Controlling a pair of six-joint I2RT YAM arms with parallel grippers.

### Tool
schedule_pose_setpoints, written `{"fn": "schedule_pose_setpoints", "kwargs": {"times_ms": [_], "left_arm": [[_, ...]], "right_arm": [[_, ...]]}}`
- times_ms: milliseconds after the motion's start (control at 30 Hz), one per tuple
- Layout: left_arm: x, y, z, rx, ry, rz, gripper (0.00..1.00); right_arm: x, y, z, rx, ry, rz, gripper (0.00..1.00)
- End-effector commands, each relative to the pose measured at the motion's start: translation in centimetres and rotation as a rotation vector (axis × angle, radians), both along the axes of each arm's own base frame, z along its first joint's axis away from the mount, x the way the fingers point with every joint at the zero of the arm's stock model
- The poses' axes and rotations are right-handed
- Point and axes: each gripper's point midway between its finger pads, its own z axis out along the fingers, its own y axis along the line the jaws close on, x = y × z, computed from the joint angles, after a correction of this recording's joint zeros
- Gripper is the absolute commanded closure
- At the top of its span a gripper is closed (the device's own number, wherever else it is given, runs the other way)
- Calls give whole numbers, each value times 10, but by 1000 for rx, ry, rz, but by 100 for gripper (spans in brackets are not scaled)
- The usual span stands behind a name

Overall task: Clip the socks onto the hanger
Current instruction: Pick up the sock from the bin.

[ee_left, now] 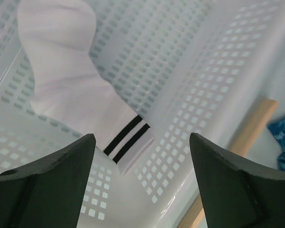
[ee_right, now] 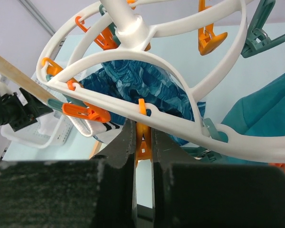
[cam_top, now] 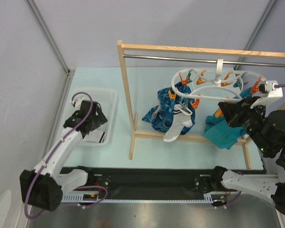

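Note:
One white sock [ee_left: 69,85] with two black cuff stripes lies in the white perforated basket [ee_left: 213,80]. My left gripper [ee_left: 141,137] hovers just above its cuff, open, with nothing between its fingers; from above, the left gripper [cam_top: 95,124] is inside the basket beside that sock [cam_top: 100,137]. The white oval hanger [cam_top: 213,84] hangs from the rail. Another sock [cam_top: 176,127] dangles from it, its cuff [ee_right: 88,127] held by a teal clip [ee_right: 83,111]. My right gripper [ee_right: 142,129] is shut on a neighbouring orange clip [ee_right: 143,145] under the hanger's ring [ee_right: 180,118].
The wooden-framed rack [cam_top: 126,95] with its metal rail [cam_top: 180,59] stands across the middle of the table. A blue patterned cloth [cam_top: 162,111] and a teal garment [cam_top: 223,134] hang from the hanger. The basket [cam_top: 110,102] sits at the left by the wall.

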Motion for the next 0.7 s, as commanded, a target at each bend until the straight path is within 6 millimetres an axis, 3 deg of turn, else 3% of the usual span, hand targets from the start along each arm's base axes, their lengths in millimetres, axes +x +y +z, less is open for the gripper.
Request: {"fn": "schedule_pose_setpoints", "kwargs": {"times_ms": [0, 67, 233, 433, 667], "left_arm": [[-3, 21, 4, 8, 84, 252, 14], [-7, 27, 5, 34, 134, 305, 15], [5, 10, -8, -94, 149, 292, 18], [5, 14, -30, -148, 206, 394, 33], [8, -1, -75, -219, 307, 443, 43]], "right_arm": [[-3, 2, -2, -4, 22, 20, 100], [-4, 1, -1, 5, 20, 21, 100], [-6, 3, -2, 12, 20, 36, 100], [-8, 1, 1, 28, 10, 40, 100], [-9, 4, -2, 37, 14, 51, 100]]}}
